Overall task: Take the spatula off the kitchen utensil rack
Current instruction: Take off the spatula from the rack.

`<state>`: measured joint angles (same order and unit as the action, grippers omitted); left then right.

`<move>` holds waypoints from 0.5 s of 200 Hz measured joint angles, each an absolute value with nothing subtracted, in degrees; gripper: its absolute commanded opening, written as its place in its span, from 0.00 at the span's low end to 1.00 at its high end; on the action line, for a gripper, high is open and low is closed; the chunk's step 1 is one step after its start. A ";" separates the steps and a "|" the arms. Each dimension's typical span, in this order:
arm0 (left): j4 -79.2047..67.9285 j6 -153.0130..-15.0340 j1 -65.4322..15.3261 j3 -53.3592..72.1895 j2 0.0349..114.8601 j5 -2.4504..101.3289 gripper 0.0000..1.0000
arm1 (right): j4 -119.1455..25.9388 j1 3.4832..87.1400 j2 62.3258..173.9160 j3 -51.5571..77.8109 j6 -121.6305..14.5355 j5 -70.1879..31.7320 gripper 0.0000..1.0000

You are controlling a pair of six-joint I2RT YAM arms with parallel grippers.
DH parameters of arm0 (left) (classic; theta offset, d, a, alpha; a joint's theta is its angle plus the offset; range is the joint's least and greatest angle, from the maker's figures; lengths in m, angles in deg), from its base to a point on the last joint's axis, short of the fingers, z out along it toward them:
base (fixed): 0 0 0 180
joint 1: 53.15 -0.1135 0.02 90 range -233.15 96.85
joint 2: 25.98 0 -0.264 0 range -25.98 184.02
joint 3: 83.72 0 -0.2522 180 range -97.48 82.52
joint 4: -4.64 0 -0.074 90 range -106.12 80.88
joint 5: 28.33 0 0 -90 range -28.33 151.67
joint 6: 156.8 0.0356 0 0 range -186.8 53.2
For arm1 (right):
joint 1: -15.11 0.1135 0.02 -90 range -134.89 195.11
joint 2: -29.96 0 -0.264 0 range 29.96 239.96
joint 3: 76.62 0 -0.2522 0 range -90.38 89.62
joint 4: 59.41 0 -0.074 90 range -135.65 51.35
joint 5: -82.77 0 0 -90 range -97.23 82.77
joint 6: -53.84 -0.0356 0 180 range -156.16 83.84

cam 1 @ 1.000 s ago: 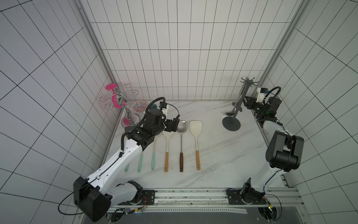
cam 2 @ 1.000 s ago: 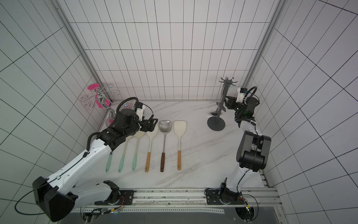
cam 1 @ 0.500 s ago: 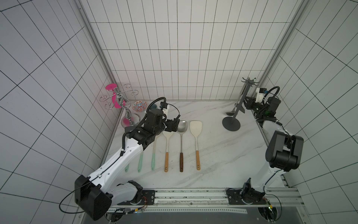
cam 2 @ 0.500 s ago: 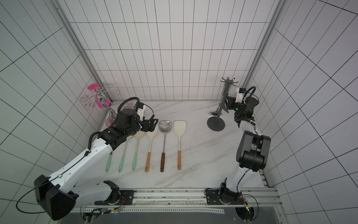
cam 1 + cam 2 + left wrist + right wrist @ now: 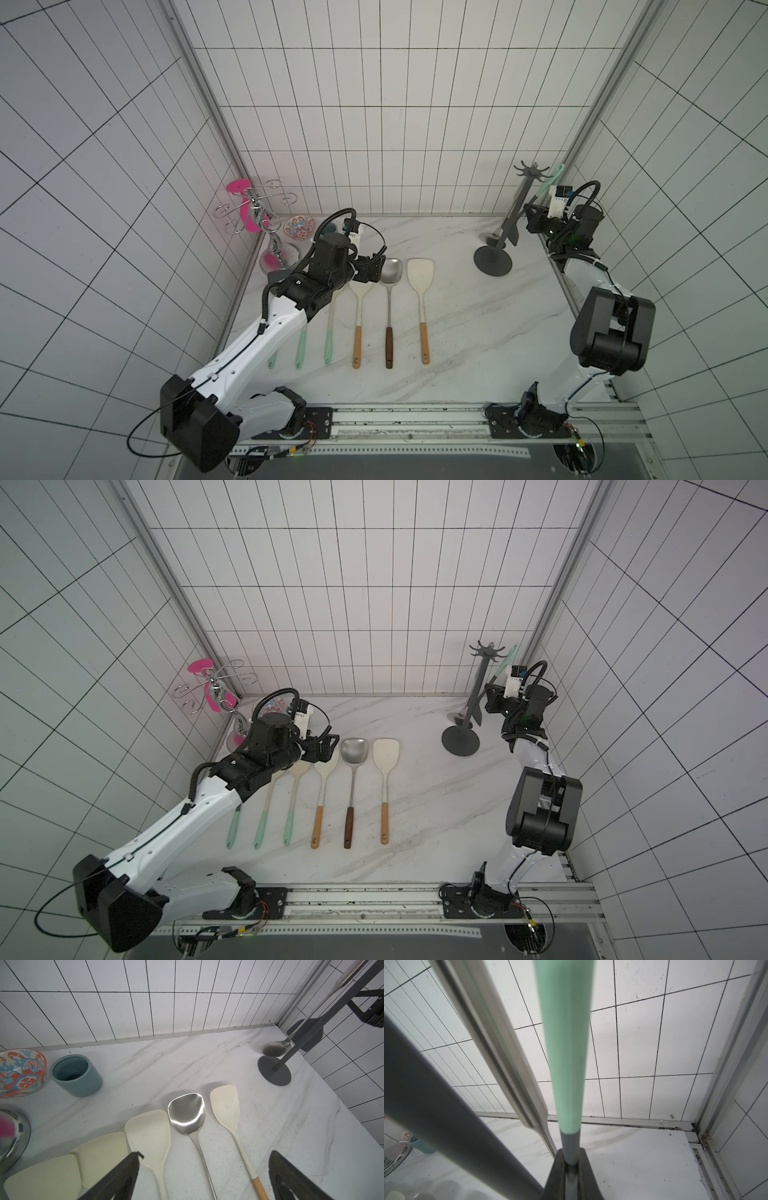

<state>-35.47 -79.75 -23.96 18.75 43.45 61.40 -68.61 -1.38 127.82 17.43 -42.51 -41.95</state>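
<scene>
- The right claw is pinched narrow on the spatula, gripping the thin grey shank just below the mint-green handle.
- The spatula is at the rack, in the far right corner of the tabletop. Its handle slants up beside the ring of hooks and its dark blade hangs low beside the pole. Whether its end sits on a hook is too small to tell.
- The grasp looks made, so I judge that lifting the spatula clear is the step in hand.
- A sideways pull before the handle's end clears its hook would likely snag. That would drag the rack along, and a thin pole on a small round base looks easy to tip.
- The shank is slim and smooth, with the long handle above the grip. The spatula could swivel or slide in the pinch once its weight comes off the rack.
- A steel ladle hangs on the same rack, just beside the spatula. A swing of either one could knock it or unhook it.
- Both walls stand near the right arm, so there is little room to draw away.
- The left claw gapes wide and holds nothing, above the row of utensils on the tabletop. It is well apart from the rack, so it cannot steady the base from there.
</scene>
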 measured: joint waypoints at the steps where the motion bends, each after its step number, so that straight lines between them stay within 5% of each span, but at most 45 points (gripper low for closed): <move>1: -35.47 -79.75 -23.96 18.75 43.45 61.37 0.98 | -68.57 -1.32 127.71 17.43 -42.40 -41.82 0.00; 100: -35.42 -79.62 -23.96 18.86 43.40 61.37 0.98 | -58.36 2.16 120.08 17.46 -36.55 -21.86 0.00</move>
